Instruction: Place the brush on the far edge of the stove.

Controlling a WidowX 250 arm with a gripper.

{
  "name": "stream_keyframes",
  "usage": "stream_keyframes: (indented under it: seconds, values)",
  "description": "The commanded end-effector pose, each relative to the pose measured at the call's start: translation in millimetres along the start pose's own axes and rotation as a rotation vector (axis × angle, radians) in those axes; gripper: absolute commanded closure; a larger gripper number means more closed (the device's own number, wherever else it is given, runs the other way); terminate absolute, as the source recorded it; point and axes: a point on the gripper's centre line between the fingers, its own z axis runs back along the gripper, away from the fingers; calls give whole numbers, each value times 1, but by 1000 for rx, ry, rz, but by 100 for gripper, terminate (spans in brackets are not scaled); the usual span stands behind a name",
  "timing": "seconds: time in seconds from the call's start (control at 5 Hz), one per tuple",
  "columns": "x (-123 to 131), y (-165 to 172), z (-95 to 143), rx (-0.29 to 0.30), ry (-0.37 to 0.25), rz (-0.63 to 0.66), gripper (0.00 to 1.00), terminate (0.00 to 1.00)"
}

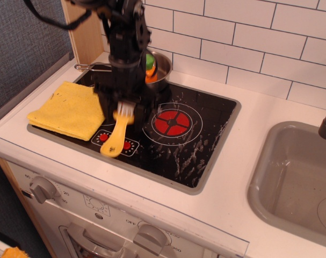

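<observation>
In the single overhead view, the task looks to be at the grasping stage. The black end effector [125, 110] stands over the head of the brush [116, 137], its two jaws spread and straddling the white bristle end; whether they already press on the brush cannot be told, since this part of the picture is blurred. The brush lies on the stove [205, 145] in the front left part of the glass, its handle tip over the red control dots near the stove's front edge, so the carry toward the far edge, along the tiled wall, and the release there are still to do. The brush's long axis runs roughly front to back with a slight slant: the bristle head points toward the far edge and a little right, the rounded handle toward the front edge and a little left. Just left of it, a yellow cloth [69, 110] covers the stove's left edge. A small metal pot [161, 67] with an orange and green toy inside stands at the far left corner, partly hidden by the arm. A grey sink [291, 177] is set into the surface [259, 102] at the right edge.
</observation>
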Motion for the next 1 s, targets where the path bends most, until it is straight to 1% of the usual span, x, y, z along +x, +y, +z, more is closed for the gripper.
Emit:
stream_keyframes:
  seconds: [0.0, 0.2, 0.4, 0.6, 0.8]
  values:
    - [44, -51, 48, -77, -59, -10, 100, 0]
    - [66, -84, 36, -81, -45, -21, 100, 0]
    - [81, -101, 26, -81, -50, -19, 100, 0]
    - [96, -109, 20, -76, -68, -2, 100, 0]
    - [109, -105, 23, -79, -103, 19, 100, 0]
